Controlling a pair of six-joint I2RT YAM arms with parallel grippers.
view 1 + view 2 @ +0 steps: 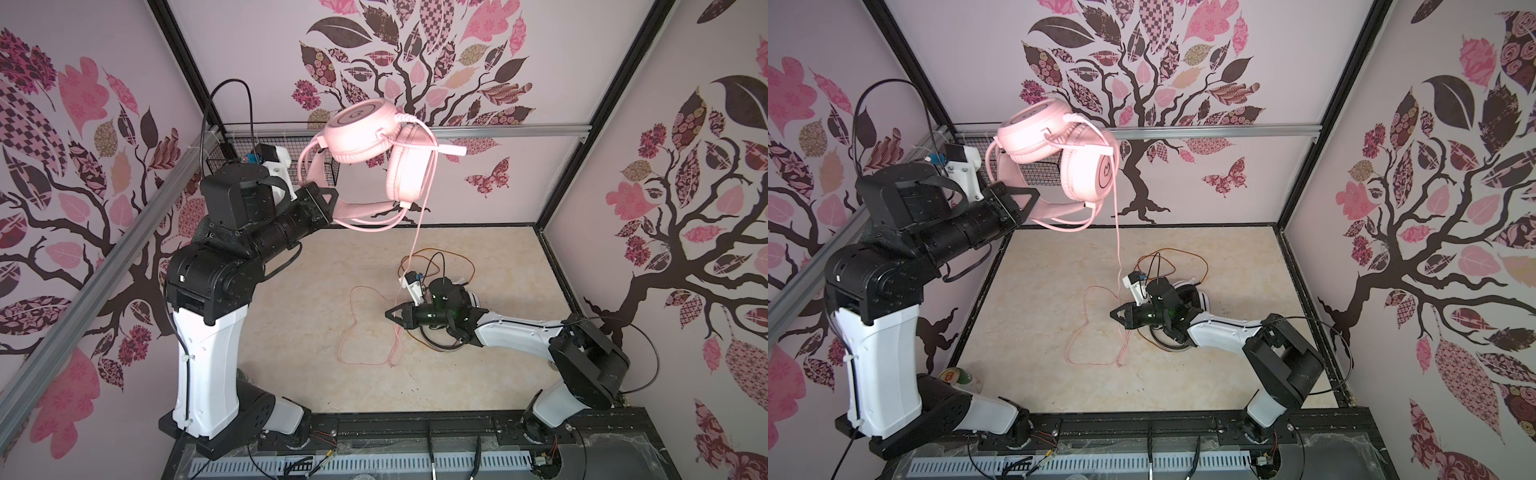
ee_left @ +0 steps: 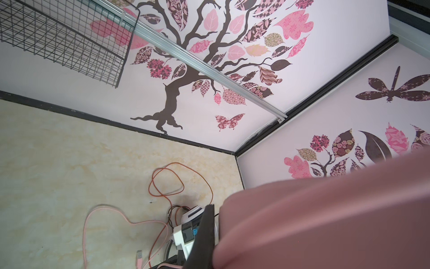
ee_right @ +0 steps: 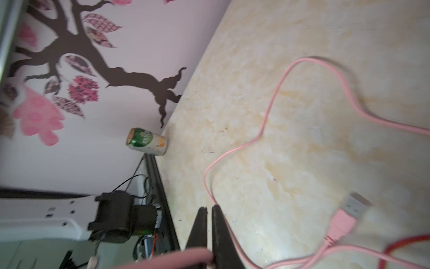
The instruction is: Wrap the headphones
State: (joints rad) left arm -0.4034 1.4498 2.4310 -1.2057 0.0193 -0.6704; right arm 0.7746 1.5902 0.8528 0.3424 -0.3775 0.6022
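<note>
One pink headset (image 1: 365, 133): left hand (image 1: 331, 205) clamps headband (image 1: 365, 209), right hand (image 1: 387, 314) at cable (image 3: 342, 224).

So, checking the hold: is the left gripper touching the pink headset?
Touching. In both top views the left gripper has its jaws shut on the pink headset at the headband, holding it in the air.

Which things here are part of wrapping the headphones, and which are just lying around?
For the job: pink headphones held in the left gripper; pink cable at the right gripper; white-and-black headphones; orange cable.
Lying about: drink can; wire basket.
</note>
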